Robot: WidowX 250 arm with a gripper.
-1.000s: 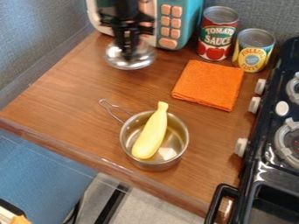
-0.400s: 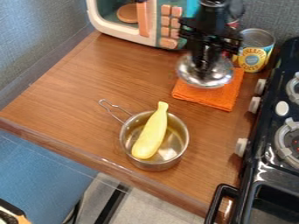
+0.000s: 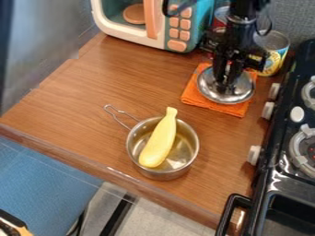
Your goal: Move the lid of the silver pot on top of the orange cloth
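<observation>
My black gripper point(image 3: 226, 86) hangs over the orange cloth point(image 3: 212, 105) at the upper right, shut on the top of the silver lid point(image 3: 212, 94). The lid covers the middle of the cloth, and the cloth's edges show around it; whether the two touch I cannot tell. Left of and below them stands the silver pot point(image 3: 162, 175), uncovered, its wire handle pointing to the upper left. A yellow squash point(image 3: 160, 143) lies in the pot.
A toy microwave point(image 3: 128, 35) stands at the back. Behind the gripper are a pineapple can point(image 3: 274, 46) and a partly hidden tomato sauce can point(image 3: 221, 16). The black stove point(image 3: 280, 170) borders the right side.
From the microwave's front, the gripper has carried the lid right to the cloth, with a last small shift right and down. Pot and squash have stayed put.
</observation>
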